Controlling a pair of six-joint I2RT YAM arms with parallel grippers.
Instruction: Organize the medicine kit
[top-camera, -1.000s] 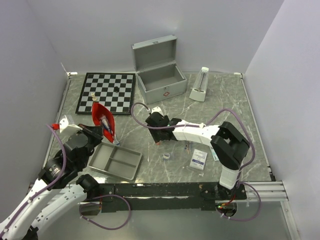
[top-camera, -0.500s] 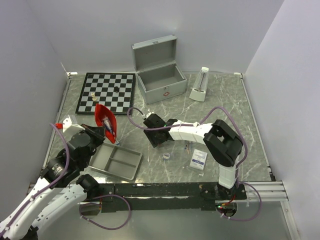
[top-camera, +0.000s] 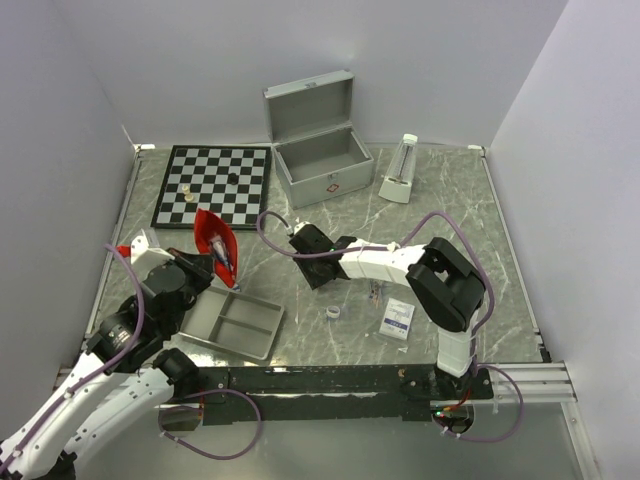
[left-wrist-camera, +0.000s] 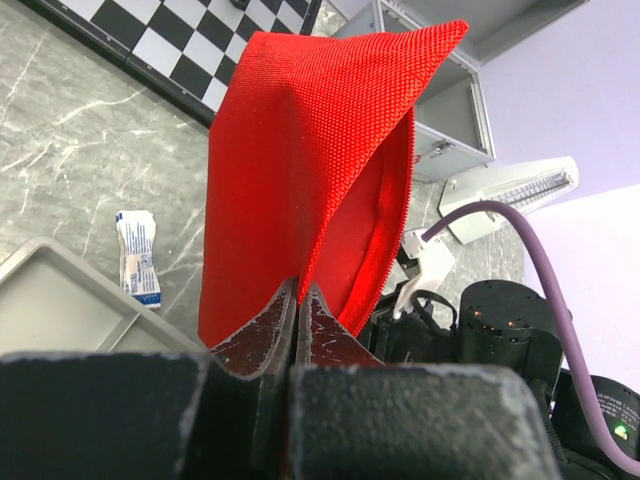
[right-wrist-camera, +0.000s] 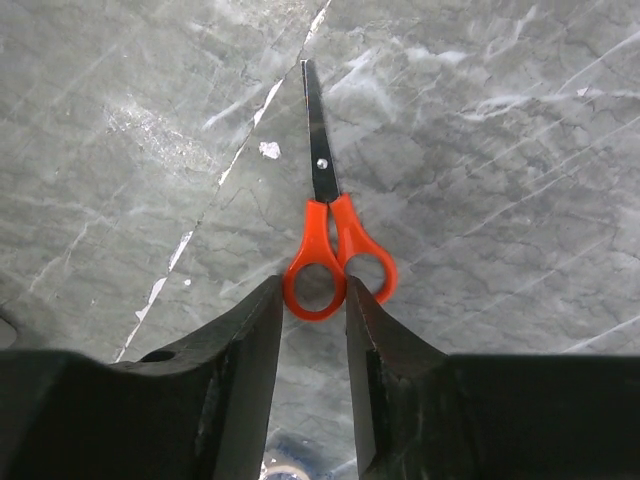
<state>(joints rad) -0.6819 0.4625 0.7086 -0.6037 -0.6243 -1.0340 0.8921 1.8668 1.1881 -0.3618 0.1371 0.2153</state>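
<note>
Near edge: my left hand (left-wrist-camera: 299, 312), fingers pressed together, pinches the red pouch (left-wrist-camera: 300, 150) upright, just beyond the grey tray (top-camera: 262, 335). Middle of the table (top-camera: 450, 220): my right hand (right-wrist-camera: 314, 300) is closing on one orange loop of the scissors (right-wrist-camera: 324, 225), which lie flat. Far side: the medicine kit (top-camera: 318, 160), lid raised, beside the chessboard (top-camera: 213, 185).

The stone-look counter (top-camera: 450, 200) is grey-green with white veining. The flat square chessboard (top-camera: 213, 185) is black-and-white chequered. The boxy aluminium case (top-camera: 318, 155) is silver with a small red front mark. The woven fabric pouch (left-wrist-camera: 300, 170) is bright red. The small steel-bladed scissors (right-wrist-camera: 325, 230) have orange handles. The shallow plastic three-compartment tray (top-camera: 215, 318) is plain grey.
</note>
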